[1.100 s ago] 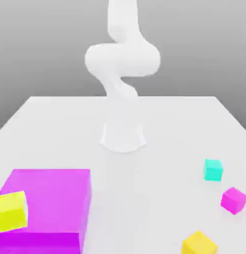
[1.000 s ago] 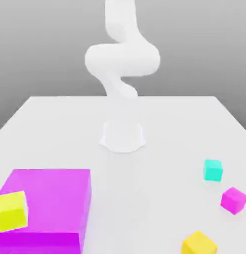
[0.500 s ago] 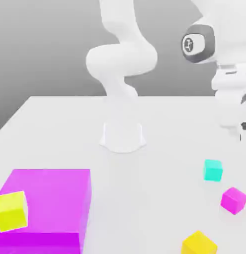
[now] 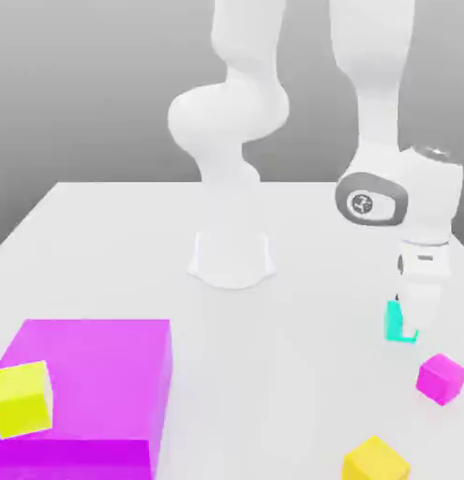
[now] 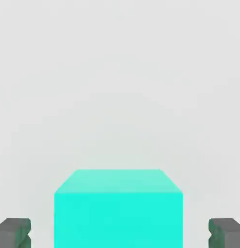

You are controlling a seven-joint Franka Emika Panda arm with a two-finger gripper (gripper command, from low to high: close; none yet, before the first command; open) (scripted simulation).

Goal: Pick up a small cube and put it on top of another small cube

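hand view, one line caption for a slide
Cyan cube on the white table, sitting between the gripper's two fingertips, gaps either side.

The white arm (image 4: 237,103) rises from its round base (image 4: 232,260) at the table's far middle, bulges at an elbow-like joint, and leaves the exterior view at twelve o'clock. A second white link (image 4: 371,75) comes back down from twelve o'clock on the exterior view's right, ending in a grey-capped wrist (image 4: 371,200) at about three o'clock of the base. Below the wrist the hand (image 4: 424,272) points straight down, its gripper (image 4: 410,330) low over the table. In the hand view the two dark fingertips (image 5: 14,233) stand apart, one at each side, with a gap beside each.
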